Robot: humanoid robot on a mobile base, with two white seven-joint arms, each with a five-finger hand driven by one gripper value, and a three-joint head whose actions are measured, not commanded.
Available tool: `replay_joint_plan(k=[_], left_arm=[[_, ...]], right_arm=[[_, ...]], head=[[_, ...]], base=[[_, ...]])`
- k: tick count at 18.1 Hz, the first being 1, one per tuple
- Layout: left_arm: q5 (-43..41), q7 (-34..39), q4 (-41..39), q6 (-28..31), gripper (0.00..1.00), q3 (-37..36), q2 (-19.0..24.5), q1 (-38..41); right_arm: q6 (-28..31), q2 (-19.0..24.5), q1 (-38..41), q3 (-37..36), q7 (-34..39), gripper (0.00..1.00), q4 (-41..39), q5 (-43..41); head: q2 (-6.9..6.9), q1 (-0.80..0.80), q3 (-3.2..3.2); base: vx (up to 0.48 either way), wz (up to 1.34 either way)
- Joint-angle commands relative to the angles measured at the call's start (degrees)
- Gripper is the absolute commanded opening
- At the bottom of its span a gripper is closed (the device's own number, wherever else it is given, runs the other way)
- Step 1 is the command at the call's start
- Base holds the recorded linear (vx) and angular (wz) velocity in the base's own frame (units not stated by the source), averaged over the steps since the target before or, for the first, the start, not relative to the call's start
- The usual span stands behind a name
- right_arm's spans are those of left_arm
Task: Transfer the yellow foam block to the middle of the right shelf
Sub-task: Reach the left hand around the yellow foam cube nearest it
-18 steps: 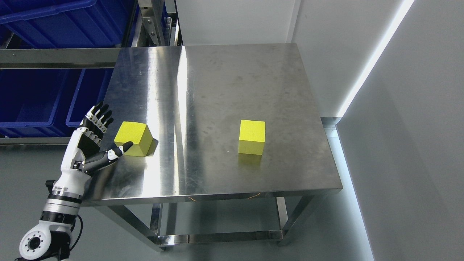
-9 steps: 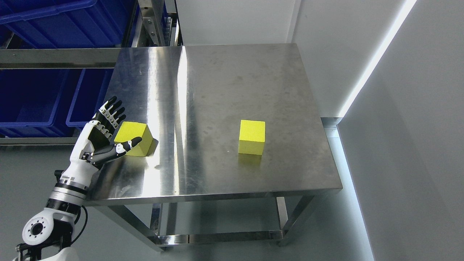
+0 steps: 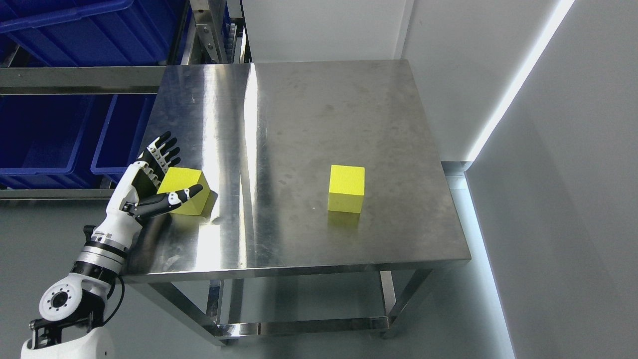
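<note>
your left hand has closed in on the near yellow foam block on the steel table; fingers spread, thumb across its front, nothing gripped.

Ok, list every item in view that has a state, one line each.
left robot hand: open, fingers spread around the left block, not closed on it.
left yellow foam block: resting on the table, ungrasped.
right yellow foam block: resting on the table, untouched.
steel table: standing, bears both blocks.
blue bins: sitting on the shelf rack.
</note>
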Motion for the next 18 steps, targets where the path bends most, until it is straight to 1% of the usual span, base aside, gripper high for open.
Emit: replay_joint_plan(k=[1,8,11,13,16,18], left_arm=[[-0.9,0.0,4.4,0.8,1.0,-3.8,0.3,-1.1],[-1.0,-1.2,5.2,1.2,1.0,-5.1,0.6,-0.8],[-1.1,-4.6,5.7,1.2,1.0,-5.1,1.6,-0.2],[-1.3,-4.9,6.6,1.2,1.0,-4.9,1.8,-0.3],[-1.3,-5.0,7.0,1.1,0.95,-4.4,1.9,-0.3],[-1.3,-5.0,7.0,1.0,0.88,-3.3,1.7,-0.3]], right_arm=[[0.0,-1.0,0.0,-0.4,0.0,1.0,-1.0,0.1],[0.0,-1.0,0.0,-0.4,0.0,1.0,-1.0,0.2],[0.0,-1.0,0.0,-0.4,0.0,1.0,-1.0,0.2],[0.0,-1.0,0.0,-0.4,0.0,1.0,-1.0,0.2],[0.0,-1.0,0.0,-0.4,0.0,1.0,-1.0,0.1],[0.0,-1.0,0.0,-0.4,0.0,1.0,-1.0,0.2]], head=[[0.0,0.0,0.0],[0.0,0.0,0.0],[0.0,0.0,0.0],[0.0,0.0,0.0],[0.0,0.0,0.0],[0.0,0.0,0.0]], base=[[0.0,0.0],[0.0,0.0],[0.0,0.01],[0.001,0.04],[0.0,0.0],[0.0,0.0]])
